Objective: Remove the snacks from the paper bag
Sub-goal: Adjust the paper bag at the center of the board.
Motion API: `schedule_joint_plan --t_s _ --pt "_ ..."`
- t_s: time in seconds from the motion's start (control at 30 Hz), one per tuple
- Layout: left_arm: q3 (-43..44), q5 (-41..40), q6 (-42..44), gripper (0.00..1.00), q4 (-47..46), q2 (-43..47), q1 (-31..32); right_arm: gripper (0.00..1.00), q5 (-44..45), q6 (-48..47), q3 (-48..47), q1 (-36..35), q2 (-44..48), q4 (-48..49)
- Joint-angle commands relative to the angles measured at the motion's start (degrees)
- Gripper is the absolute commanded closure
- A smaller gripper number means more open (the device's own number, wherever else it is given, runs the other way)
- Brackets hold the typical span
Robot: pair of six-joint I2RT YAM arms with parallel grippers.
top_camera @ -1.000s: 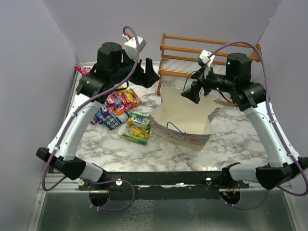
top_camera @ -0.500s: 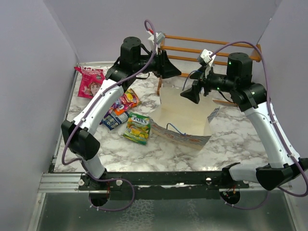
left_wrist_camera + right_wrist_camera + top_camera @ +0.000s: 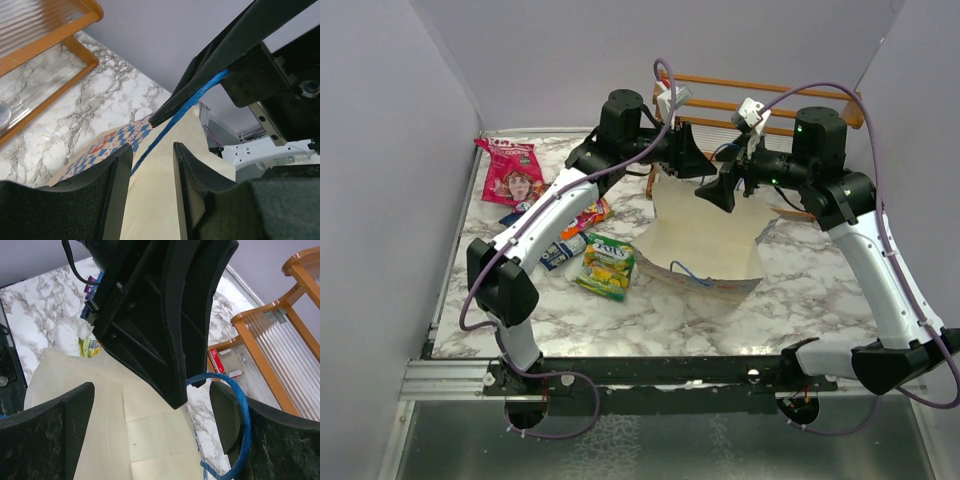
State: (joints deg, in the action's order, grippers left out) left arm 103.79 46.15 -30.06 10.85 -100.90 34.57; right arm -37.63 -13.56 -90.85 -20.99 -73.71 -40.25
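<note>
The paper bag (image 3: 705, 240) stands upright, its mouth facing up, its cream inside in view and no snack showing in it. My right gripper (image 3: 715, 192) is open at the bag's mouth, with a blue cord handle (image 3: 242, 410) looped round its right finger. My left gripper (image 3: 698, 165) is open and empty just beside it, over the mouth; the cream paper (image 3: 150, 200) shows between its fingers. The snacks lie left of the bag: a pink-red bag (image 3: 513, 172), a green-yellow packet (image 3: 608, 265), an orange-purple packet (image 3: 588, 212) and a blue one (image 3: 558, 252).
A wooden rack (image 3: 760, 100) stands behind the bag, close to both grippers. A small red box (image 3: 217, 360) lies at its foot. The grey walls close in the table on the left, back and right.
My left arm has swung from over the snack pile to the right, up to the bag's mouth next to the right gripper. The pink-red bag now shows. The right arm has hardly moved.
</note>
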Motion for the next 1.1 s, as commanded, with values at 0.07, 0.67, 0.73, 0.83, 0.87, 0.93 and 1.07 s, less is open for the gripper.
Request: schedule_joint_plan --t_s 0.07,0.67,0.73,0.83,0.87,0.93,1.07 --pt "0.37 -0.82 2.76 0.63 1.84 -2.45 1.19 0.01 2.57 1.2 -1.44 -0.01 -0.56 1.92" --pt "12.51 0.79 6.14 1.0 4.75 -1.62 0.5 0.01 11.32 -0.71 1.56 -0.01 -0.55 -2.72" --pt "11.02 0.27 5.13 1.0 3.0 -0.52 0.52 0.01 10.46 0.24 1.07 0.03 -0.7 -2.69" --pt "10.14 -0.89 4.43 1.0 3.96 -0.86 0.5 0.01 7.6 2.83 -0.91 -0.01 0.14 -1.86" --pt "10.19 -1.61 4.36 1.0 5.3 -1.32 0.5 0.01 7.35 4.03 -2.15 -0.01 0.48 -1.63" --pt "10.16 -1.71 4.16 1.0 7.58 -2.42 0.5 0.01 9.65 6.45 -4.37 -0.01 1.26 -1.1" --pt "5.79 1.24 1.77 1.0 4.59 -1.55 0.5 0.01 21.8 9.98 -7.42 -0.01 0.97 -2.27"
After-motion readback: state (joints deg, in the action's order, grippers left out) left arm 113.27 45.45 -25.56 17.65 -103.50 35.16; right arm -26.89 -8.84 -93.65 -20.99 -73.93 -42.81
